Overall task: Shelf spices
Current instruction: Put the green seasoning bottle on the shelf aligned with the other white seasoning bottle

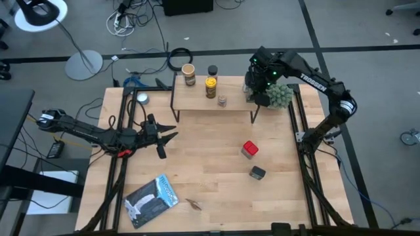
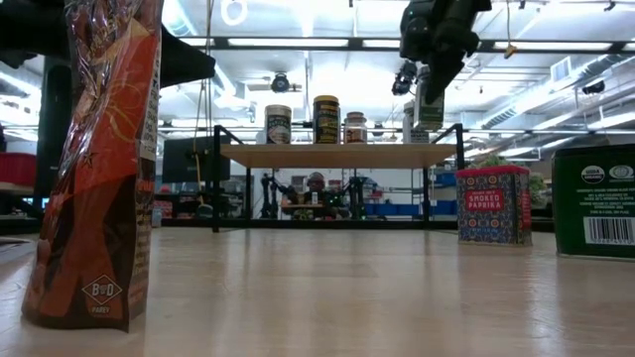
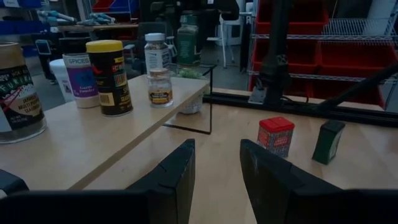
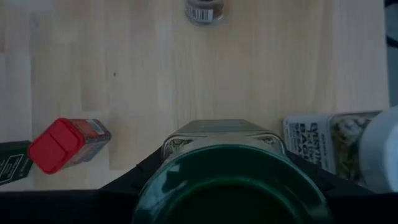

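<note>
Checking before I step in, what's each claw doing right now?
Left claw: open, empty, over the table.
Right claw: closed on a green-lidded jar, above the shelf.

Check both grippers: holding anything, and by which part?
Right gripper holds a green-lidded jar above the shelf's right end, gripped by the sides below its lid. Left gripper is open, empty.

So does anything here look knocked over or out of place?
Nothing is spilled. A red square tin and a dark green tin stand off the light-wood shelf, and a blue-white flat packet lies askew.
</note>
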You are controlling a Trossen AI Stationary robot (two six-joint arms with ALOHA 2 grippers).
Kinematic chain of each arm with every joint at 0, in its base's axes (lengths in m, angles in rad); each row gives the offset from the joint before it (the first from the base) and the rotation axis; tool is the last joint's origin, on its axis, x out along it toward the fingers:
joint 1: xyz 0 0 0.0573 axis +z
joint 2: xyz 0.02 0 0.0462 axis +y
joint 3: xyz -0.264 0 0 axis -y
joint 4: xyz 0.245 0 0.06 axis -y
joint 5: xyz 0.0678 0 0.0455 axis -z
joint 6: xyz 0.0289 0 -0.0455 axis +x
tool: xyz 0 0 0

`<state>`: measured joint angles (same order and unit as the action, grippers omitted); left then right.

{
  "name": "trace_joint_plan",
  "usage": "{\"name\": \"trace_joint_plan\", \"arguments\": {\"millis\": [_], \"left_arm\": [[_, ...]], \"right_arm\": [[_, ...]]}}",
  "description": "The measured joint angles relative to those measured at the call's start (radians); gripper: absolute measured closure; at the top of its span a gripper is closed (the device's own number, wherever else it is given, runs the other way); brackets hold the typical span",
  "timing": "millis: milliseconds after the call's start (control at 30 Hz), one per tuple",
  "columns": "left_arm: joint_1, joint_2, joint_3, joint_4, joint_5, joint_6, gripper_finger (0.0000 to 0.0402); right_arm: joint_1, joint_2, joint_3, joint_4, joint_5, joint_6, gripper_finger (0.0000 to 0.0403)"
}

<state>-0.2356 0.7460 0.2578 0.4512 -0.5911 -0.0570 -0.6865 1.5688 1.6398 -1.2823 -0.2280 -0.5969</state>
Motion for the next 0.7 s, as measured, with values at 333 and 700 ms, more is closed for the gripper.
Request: {"name": "trace_joint_plan", "arguments": {"millis": [333, 700], "left_arm": [[0.0, 0.0, 0.0, -0.005, 0.0, -0.006, 0.0271], [0.0, 0.0, 0.0, -0.023, -0.001, -0.027, 0.0271]], "right_arm": [[0.0, 0.0, -0.04, 0.02, -0.001, -0.042, 0.019], [0.0, 0.0, -0.098, 0.058, -0.001, -0.062, 0.0192]]}}
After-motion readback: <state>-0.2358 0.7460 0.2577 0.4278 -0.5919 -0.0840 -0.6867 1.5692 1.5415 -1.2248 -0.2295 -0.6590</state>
